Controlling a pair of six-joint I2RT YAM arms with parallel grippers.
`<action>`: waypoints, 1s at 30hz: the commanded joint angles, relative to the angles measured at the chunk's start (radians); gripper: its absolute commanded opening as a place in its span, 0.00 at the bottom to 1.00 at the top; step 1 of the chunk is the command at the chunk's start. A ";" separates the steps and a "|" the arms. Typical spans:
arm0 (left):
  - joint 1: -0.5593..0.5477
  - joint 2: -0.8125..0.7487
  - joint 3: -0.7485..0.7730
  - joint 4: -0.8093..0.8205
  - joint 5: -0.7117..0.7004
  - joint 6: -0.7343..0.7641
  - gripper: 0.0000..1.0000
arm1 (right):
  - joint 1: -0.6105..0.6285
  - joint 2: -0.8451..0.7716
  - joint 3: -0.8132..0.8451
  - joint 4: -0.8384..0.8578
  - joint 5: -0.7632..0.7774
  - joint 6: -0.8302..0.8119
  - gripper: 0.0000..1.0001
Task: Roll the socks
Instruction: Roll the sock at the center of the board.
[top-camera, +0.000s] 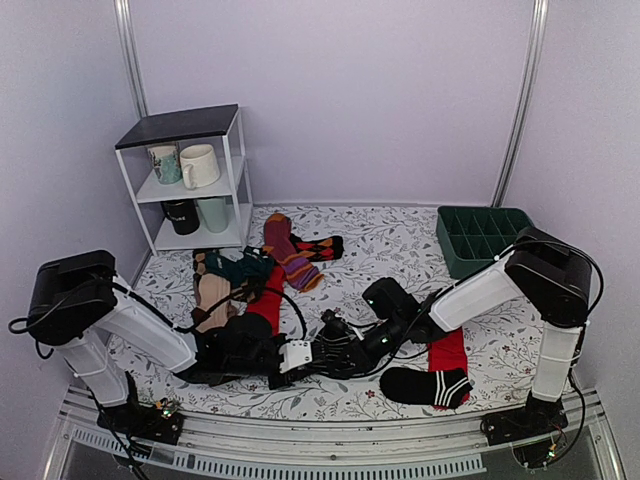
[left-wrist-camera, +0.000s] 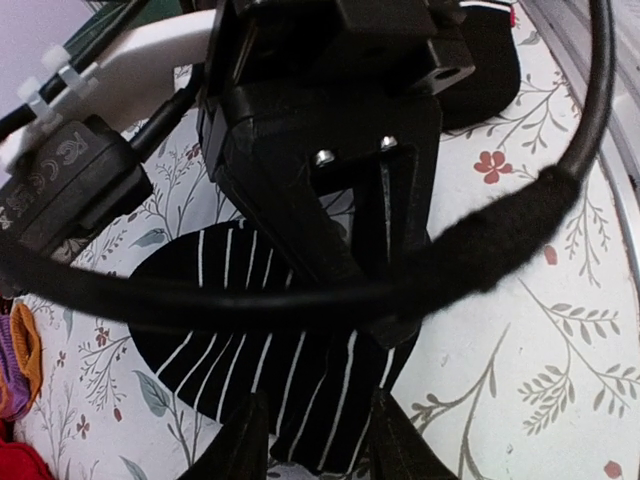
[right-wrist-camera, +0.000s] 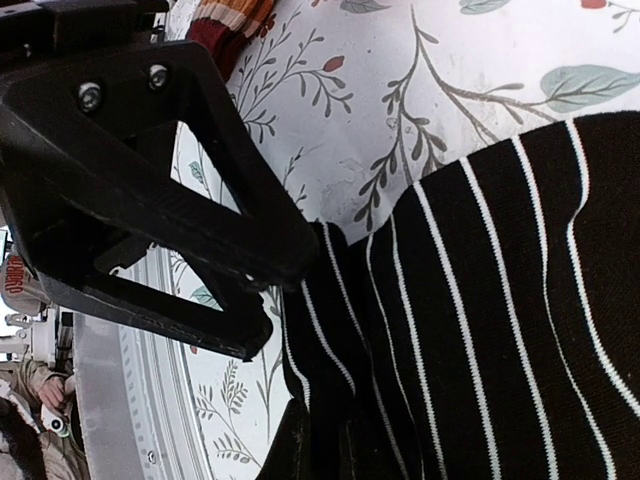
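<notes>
The sock (left-wrist-camera: 270, 365), black with thin white stripes, lies flat on the floral cloth at the table's front centre. In the top view both grippers cover it. My left gripper (left-wrist-camera: 318, 442) has its fingers on either side of the sock's near end, not pinching it. My right gripper (right-wrist-camera: 325, 452) is closed on a folded edge of the same sock (right-wrist-camera: 480, 330). The two grippers meet tip to tip (top-camera: 325, 347). The right gripper's body (left-wrist-camera: 330, 150) hides the sock's far part in the left wrist view.
A red sock (top-camera: 449, 352) and a black sock with a white-striped end (top-camera: 425, 385) lie at the front right. More socks (top-camera: 285, 250) are piled behind. A green divided tray (top-camera: 480, 238) stands back right and a mug shelf (top-camera: 190, 180) back left. A black cable (left-wrist-camera: 300, 292) crosses the left wrist view.
</notes>
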 joint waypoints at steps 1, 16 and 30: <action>-0.017 0.043 0.027 0.022 0.042 0.015 0.35 | 0.014 0.102 -0.067 -0.241 0.075 0.014 0.01; -0.017 0.095 0.073 -0.070 0.109 -0.024 0.07 | 0.005 0.112 -0.064 -0.237 0.067 0.015 0.01; 0.059 0.149 0.133 -0.272 0.340 -0.184 0.00 | 0.004 -0.001 -0.090 0.035 0.176 0.004 0.29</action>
